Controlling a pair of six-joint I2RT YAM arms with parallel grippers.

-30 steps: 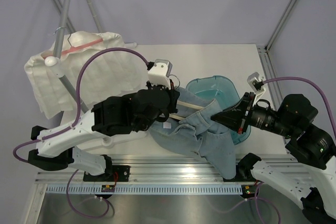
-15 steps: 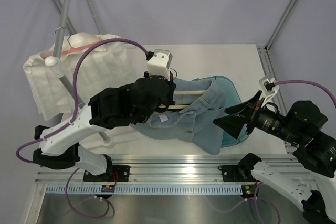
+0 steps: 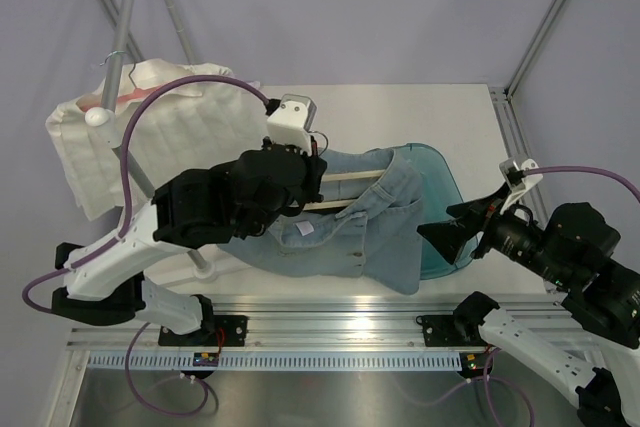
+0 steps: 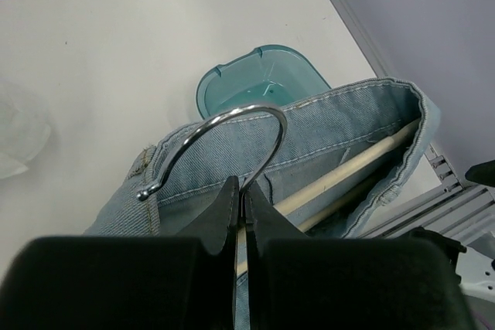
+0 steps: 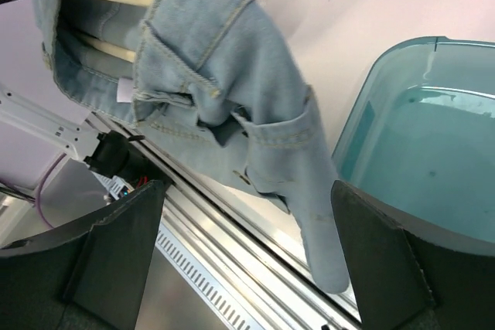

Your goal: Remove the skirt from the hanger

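Observation:
A light-blue denim skirt (image 3: 350, 237) hangs on a wooden hanger (image 3: 345, 205) over the table's middle, one corner drooping toward the front edge. My left gripper (image 4: 242, 191) is shut on the stem of the hanger's metal hook (image 4: 232, 112); the skirt's waistband (image 4: 348, 121) wraps the wooden bar (image 4: 363, 156) below it. My right gripper (image 3: 450, 224) stands open to the right of the skirt, apart from it, with nothing between its fingers. In the right wrist view the skirt (image 5: 232, 59) hangs ahead of the open right gripper (image 5: 247, 191).
A teal plastic bin (image 3: 445, 197) sits under the skirt's right edge, next to the right gripper. A white garment (image 3: 150, 137) hangs on a rack pole (image 3: 120, 47) at the back left. An aluminium rail (image 3: 330, 332) runs along the near edge.
My right gripper let go of the skirt, opened wide and drew back to the right. The left arm carried the hanger and skirt leftward, away from the bin.

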